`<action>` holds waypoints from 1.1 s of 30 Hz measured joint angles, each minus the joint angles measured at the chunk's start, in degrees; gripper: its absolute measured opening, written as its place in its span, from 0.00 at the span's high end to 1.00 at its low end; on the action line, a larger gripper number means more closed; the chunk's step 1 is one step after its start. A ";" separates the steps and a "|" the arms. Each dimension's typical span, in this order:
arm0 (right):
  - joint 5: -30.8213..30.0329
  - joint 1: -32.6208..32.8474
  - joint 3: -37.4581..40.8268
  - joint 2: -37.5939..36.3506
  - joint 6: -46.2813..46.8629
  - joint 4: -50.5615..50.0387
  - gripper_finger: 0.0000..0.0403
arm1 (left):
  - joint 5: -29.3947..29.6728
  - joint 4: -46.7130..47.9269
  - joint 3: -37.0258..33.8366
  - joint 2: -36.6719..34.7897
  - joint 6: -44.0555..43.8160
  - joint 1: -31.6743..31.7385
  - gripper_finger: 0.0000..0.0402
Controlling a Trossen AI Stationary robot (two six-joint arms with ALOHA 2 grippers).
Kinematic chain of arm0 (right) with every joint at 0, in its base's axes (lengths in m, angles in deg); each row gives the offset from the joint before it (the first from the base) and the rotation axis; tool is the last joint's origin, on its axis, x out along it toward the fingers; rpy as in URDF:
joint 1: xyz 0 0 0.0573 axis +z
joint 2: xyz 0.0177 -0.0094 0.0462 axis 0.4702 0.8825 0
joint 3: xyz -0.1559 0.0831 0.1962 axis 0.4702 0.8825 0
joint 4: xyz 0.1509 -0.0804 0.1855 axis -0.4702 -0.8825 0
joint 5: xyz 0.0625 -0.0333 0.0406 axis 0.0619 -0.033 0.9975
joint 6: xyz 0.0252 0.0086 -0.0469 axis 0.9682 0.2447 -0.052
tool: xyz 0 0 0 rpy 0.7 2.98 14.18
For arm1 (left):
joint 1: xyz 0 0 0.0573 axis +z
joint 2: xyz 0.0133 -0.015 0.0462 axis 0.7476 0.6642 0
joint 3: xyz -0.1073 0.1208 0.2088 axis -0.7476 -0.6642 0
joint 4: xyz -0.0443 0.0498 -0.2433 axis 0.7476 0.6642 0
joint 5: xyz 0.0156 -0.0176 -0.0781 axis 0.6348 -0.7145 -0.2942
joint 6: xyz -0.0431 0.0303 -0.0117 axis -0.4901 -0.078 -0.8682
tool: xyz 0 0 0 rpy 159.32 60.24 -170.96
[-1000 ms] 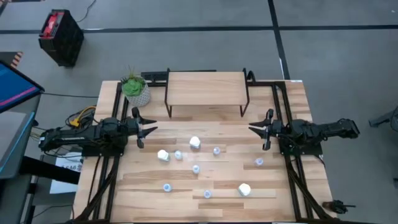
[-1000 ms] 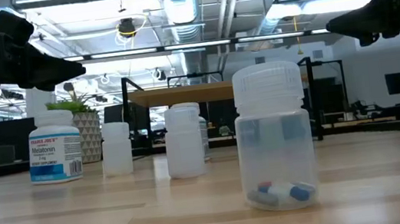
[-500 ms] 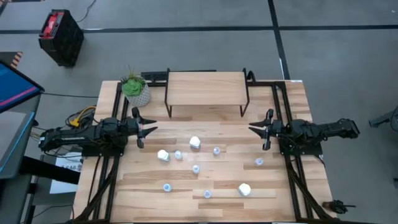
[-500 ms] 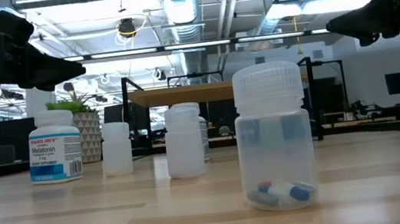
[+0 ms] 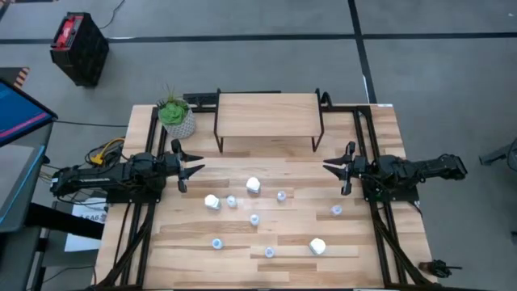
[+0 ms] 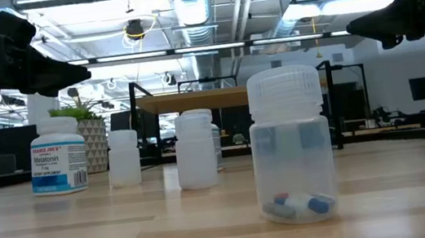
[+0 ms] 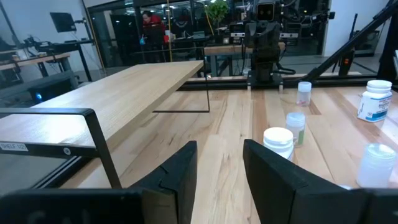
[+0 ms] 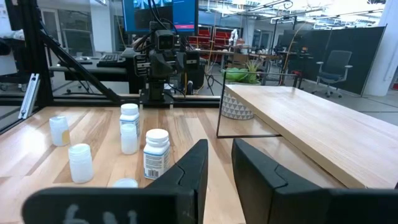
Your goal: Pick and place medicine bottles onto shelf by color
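Note:
The light-wood shelf [image 5: 266, 113] stands on black legs at the table's far middle. Three white bottles [image 5: 253, 186] [image 5: 212, 202] [image 5: 317, 246] and several small translucent bottles [image 5: 281, 196] [image 5: 254, 219] [image 5: 336, 210] stand upright on the tabletop in front of it. In the low view the nearest translucent bottle [image 6: 292, 145] holds pills. My left gripper [image 5: 194, 168] hovers open at the table's left side, pointing right, left of the bottles; it also shows in its wrist view [image 7: 217, 165]. My right gripper [image 5: 331, 168] hovers open at the right side, pointing left [image 8: 219, 163].
A white plant pot [image 5: 176, 117] with a green plant stands at the far left, beside the shelf. Black frame rails [image 5: 371, 145] run along both table sides. Bare wood lies between the shelf's legs and the bottles.

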 joint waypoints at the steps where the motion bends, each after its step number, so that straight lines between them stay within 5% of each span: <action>1: 0.00 0.02 0.02 0.00 -0.02 0.00 0.76 | 0.00 0.00 0.02 0.00 0.00 -0.01 0.70; 24: 0.02 0.07 0.02 0.01 0.52 0.19 0.76 | -0.04 0.00 0.02 0.00 -2.06 0.00 0.70; 33: -0.05 0.11 0.17 0.00 4.26 7.54 0.76 | -0.03 -1.40 0.01 0.00 -2.66 0.00 0.70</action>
